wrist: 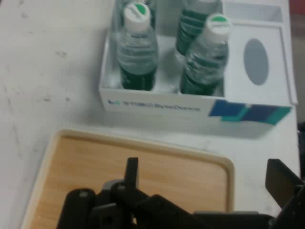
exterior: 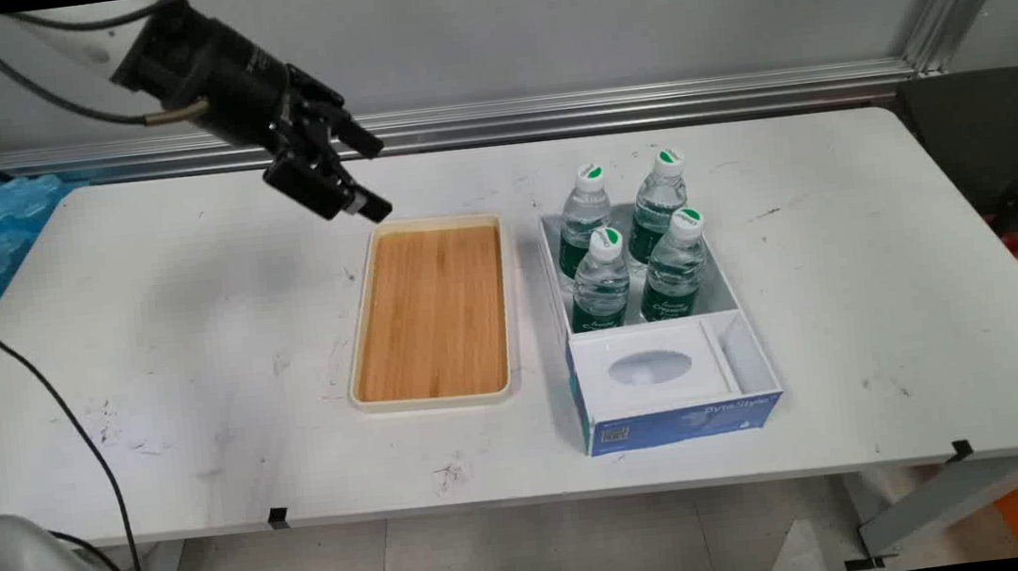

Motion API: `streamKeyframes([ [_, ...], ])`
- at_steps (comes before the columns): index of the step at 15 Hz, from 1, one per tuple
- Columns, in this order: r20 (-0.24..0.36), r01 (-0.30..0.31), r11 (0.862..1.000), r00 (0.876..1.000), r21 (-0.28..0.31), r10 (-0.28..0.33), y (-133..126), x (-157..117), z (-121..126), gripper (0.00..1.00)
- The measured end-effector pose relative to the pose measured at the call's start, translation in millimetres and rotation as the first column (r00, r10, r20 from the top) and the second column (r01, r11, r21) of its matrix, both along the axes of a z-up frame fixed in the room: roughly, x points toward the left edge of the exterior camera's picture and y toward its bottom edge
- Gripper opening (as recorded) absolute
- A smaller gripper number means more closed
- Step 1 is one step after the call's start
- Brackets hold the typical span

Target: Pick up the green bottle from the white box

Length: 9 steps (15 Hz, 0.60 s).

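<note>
Wooden tray (exterior: 430,314) bare; box (exterior: 671,382) right of it holds four bottles (exterior: 598,281). Gripper (exterior: 370,175) above tray's middle, fingers apart, holding nothing.

The gripper (exterior: 365,176) is black, with a cylindrical black wrist, jointed linkage and two blocky fingers (wrist: 282,183). Behind it runs a white arm link (exterior: 72,38). Black cables (exterior: 26,374) hang at the left.

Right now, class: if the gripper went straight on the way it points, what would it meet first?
Probably the wooden tray: the open gripper hangs above its middle, angled down toward it. Depth is uncertain.
</note>
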<state>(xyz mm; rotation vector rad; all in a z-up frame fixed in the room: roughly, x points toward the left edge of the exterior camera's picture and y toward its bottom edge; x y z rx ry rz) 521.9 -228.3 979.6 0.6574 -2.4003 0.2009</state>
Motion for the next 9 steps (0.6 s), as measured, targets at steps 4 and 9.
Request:
streamKeyframes([
  [4, -0.03, -0.001, 1.0, 1.0, -0.017, 0.001, -30.0, -3.3, -10.4, 1.0],
  [9, -0.066, 0.004, 1.0, 0.998, -0.025, -0.006, -67.8, -25.0, -34.3, 1.0],
])
